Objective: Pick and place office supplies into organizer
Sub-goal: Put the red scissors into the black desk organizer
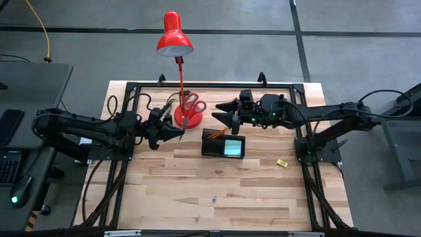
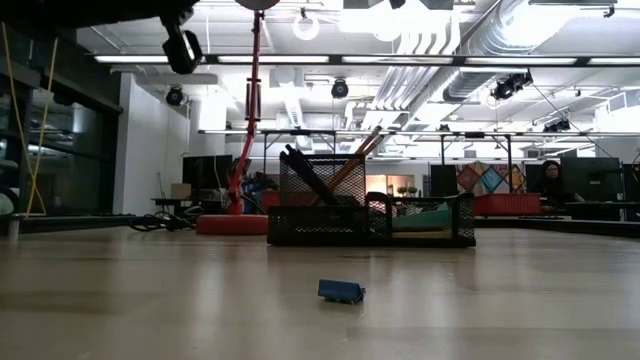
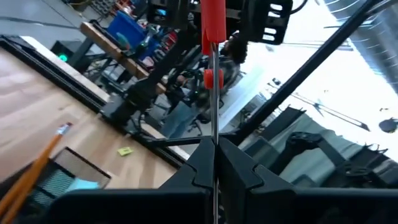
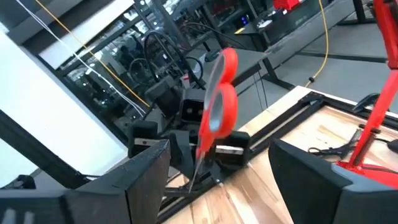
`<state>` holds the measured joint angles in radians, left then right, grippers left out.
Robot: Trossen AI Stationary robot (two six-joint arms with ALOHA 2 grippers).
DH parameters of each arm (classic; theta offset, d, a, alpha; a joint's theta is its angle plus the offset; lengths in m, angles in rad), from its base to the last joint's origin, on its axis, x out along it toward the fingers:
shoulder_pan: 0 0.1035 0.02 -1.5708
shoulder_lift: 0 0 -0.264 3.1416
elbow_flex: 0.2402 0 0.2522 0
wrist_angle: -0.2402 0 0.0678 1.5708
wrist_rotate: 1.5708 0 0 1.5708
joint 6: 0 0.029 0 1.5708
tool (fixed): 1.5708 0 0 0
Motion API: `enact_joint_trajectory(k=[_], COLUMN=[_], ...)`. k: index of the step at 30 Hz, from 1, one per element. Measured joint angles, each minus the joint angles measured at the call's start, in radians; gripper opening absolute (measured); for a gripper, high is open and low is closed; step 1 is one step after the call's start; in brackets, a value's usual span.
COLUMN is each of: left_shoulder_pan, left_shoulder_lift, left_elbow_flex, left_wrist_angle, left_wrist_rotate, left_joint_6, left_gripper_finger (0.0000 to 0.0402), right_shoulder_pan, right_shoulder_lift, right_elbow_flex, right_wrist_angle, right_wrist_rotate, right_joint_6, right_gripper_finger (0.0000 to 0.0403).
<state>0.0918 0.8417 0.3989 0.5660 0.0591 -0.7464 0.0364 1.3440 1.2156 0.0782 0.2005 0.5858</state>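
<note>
Left gripper point(image 1: 179, 133) fingers clamped on the scissors point(image 1: 190, 109) blades, red handles sticking out beyond the fingertips, off the table. Right gripper point(image 1: 222, 112) jaws wide, empty, just beside those handles. Organizer point(image 1: 223, 143) sits below and between both grippers, pencils inside.

One camera looks straight down on the whole table point(image 1: 217, 197). One sits low, looking across it. Each wrist camera looks past its claw; both see the scissors point(image 4: 214, 118).
</note>
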Motion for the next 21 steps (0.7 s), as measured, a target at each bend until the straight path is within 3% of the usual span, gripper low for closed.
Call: enact_joint_trajectory(k=[8, 17, 21], left_shoulder_pan=[-0.063, -0.066, -0.067], left_shoulder_lift=[0.001, 0.0, 0.0], left_elbow_flex=[0.0, 0.0, 0.0], left_wrist_angle=[0.016, 0.015, 0.013], left_wrist_rotate=[-0.027, -0.035, -0.025], left_joint_6=[-0.025, -0.021, -0.017], left_gripper_finger=[0.0, 0.0, 0.0], right_shoulder_pan=[-0.011, -0.013, -0.023], right_shoulder_lift=[0.088, 0.185, 0.206], right_elbow_flex=[0.015, 0.124, 0.152], right_wrist_angle=[0.126, 0.137, 0.127], right_wrist_rotate=[-0.032, -0.053, -0.053], right_joint_6=[0.025, 0.0, -0.003], right_gripper_finger=[0.0264, 0.0262, 0.0233])
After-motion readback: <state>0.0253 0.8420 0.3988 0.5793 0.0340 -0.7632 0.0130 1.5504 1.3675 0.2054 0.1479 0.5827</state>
